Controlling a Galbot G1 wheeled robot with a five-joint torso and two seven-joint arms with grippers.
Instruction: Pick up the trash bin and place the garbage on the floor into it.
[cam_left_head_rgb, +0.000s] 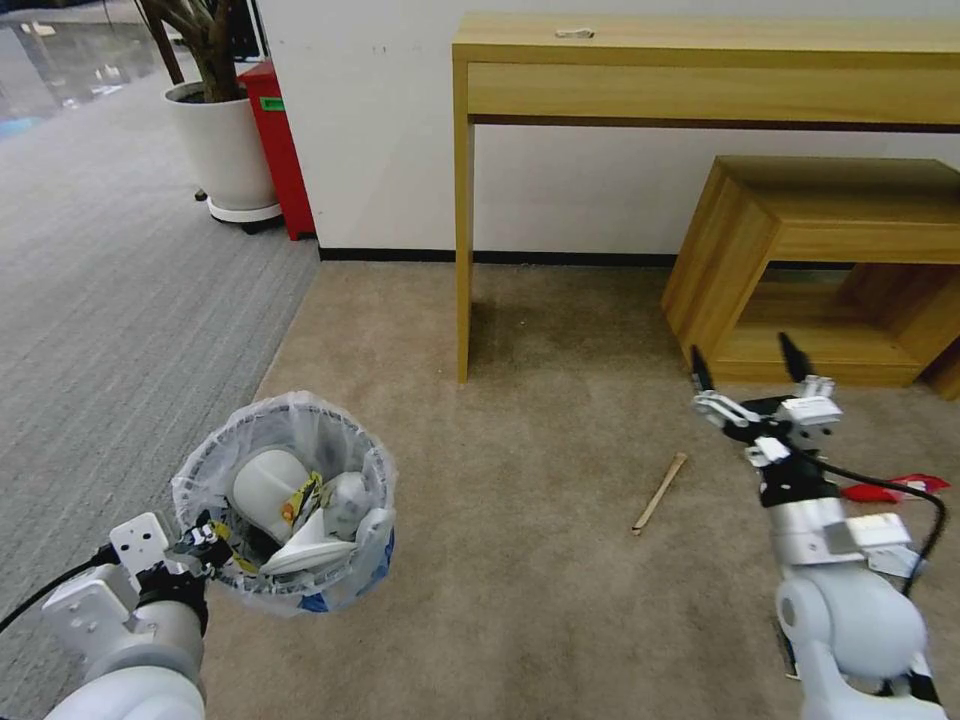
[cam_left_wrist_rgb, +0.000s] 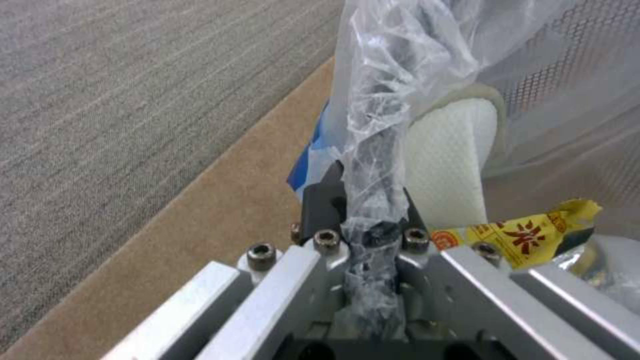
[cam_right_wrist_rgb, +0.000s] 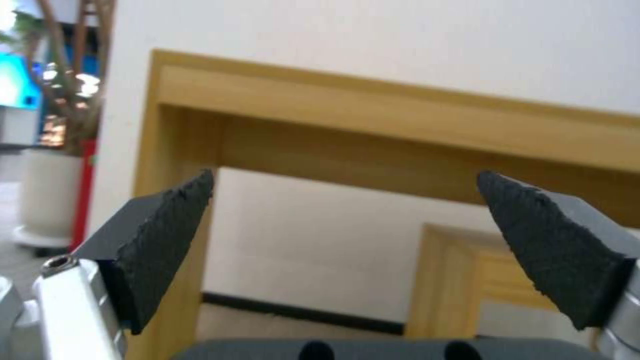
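While the left claw (cam_left_head_rgb: 200, 545) pinches the rim of the small round bag-lined trash bin (cam_left_head_rgb: 285, 500), already holding a white slipper and packets, keep it level. The right claw (cam_left_head_rgb: 750, 375), spread and empty, should drop over the thin wooden stick (cam_left_head_rgb: 660, 492) on the beige carpet floor (cam_left_head_rgb: 520, 600), fingers straddling its middle.

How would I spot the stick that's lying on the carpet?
Find the tall wooden desk by the wall, then look down at the beige carpet before it. The wooden stick lies there left of the right gripper: thin, pale and straight, unlike the red wrapper nearby.

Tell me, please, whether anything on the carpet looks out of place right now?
Yes: a wooden stick lies loose on the beige carpet, and a red packet sits beyond the open right gripper; both are outside the trash bin held by the left gripper.
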